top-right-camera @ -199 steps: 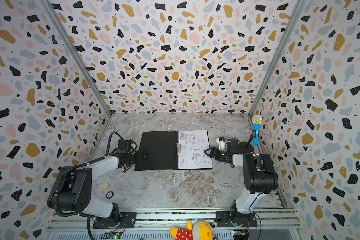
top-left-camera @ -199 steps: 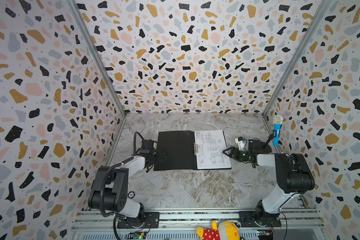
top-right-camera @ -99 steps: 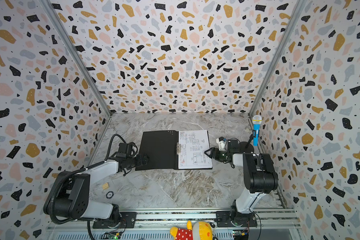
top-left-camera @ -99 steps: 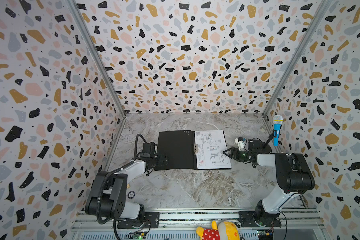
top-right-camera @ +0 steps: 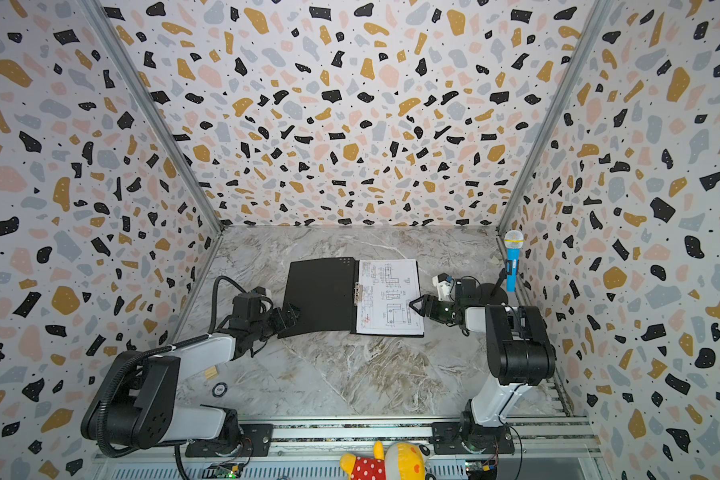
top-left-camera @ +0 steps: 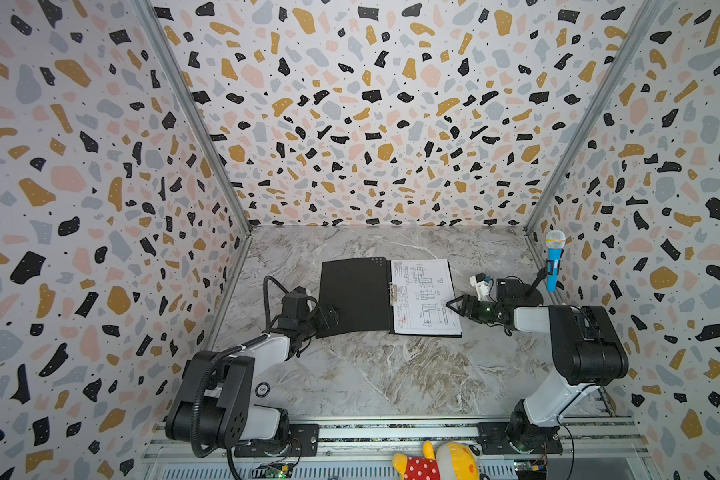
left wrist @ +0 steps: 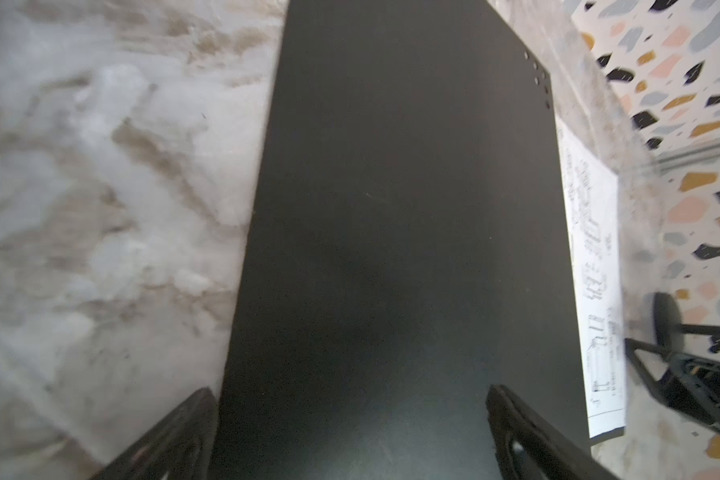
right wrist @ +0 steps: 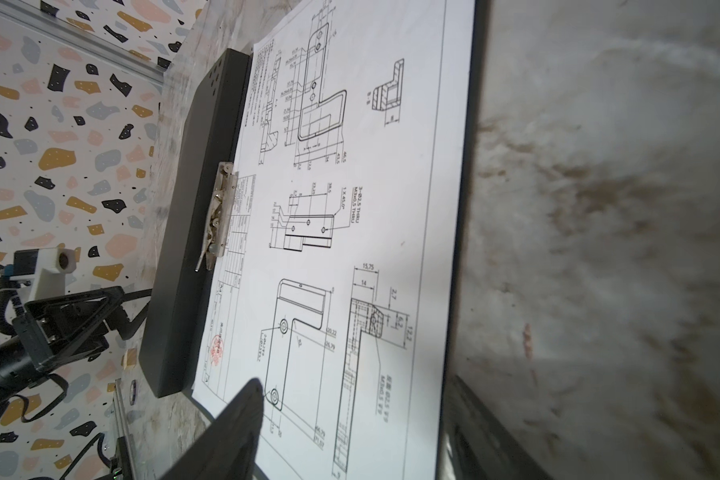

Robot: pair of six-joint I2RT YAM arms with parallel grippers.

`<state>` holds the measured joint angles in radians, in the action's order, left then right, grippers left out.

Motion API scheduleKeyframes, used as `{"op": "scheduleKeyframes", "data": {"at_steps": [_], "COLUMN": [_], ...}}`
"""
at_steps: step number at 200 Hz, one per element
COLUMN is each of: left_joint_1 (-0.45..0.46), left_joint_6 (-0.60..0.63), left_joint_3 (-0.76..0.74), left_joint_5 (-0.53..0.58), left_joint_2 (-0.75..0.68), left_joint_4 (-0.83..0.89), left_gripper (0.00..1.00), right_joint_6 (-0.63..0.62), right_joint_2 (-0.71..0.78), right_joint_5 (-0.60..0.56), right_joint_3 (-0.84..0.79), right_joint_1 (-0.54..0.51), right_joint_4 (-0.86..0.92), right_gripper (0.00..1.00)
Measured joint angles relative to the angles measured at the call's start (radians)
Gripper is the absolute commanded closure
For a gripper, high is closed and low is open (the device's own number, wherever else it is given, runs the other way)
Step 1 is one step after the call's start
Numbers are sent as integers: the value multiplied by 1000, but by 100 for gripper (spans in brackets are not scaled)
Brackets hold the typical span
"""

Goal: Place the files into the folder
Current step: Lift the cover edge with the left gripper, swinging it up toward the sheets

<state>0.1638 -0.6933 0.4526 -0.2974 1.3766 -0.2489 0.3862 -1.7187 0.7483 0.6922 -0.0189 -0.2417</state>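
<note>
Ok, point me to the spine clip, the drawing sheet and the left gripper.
spine clip [right wrist: 219, 212]: right wrist view, middle of the metal bar.
drawing sheet [top-left-camera: 425, 297]: in a top view, centre of the page.
left gripper [left wrist: 350, 388]: left wrist view, midway between its fingertips.

folder [top-right-camera: 321, 295] lies open on marble table [top-right-camera: 371, 374], black inside up, metal clip [top-right-camera: 357, 293] at the spine. drawing sheet [top-right-camera: 389, 297] sits flat on the right half. left gripper [top-right-camera: 289, 315] is at the cover's near-left corner, jaws spread; the cover's near edge looks slightly bowed. right gripper [top-right-camera: 416, 305] is at the sheet's right edge, jaws apart. blue microphone [top-right-camera: 513, 262] stands upright by the right wall. plush toy [top-right-camera: 385, 461] is at the front rail.
</note>
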Motion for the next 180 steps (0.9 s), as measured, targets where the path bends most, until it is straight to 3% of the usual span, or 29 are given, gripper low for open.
{"op": "scheduleKeyframes", "data": {"at_steps": [44,101,150,180], "left_joint_1": [37,69,70,70], "left_joint_6": [-160,-253,-265,-239], "left_joint_3": [-29,-29,-30,-29], "left_joint_5": [-133,-213,-218,-196], "left_joint_2": [-42,-29,-33,-49], "left_joint_4": [-181,-361,-381,-307], "left_gripper": [1,0,0,0], "right_joint_6": [-1,-7,-16,-25], "right_joint_2": [-14,-23,-23,3], "right_joint_5": [23,26,19,-17], "right_joint_3": [5,26,39,53], "right_joint_1": [-9,-32,-47,-56], "right_joint_4": [-2,26,58,105], "right_gripper": [31,31,30,25]}}
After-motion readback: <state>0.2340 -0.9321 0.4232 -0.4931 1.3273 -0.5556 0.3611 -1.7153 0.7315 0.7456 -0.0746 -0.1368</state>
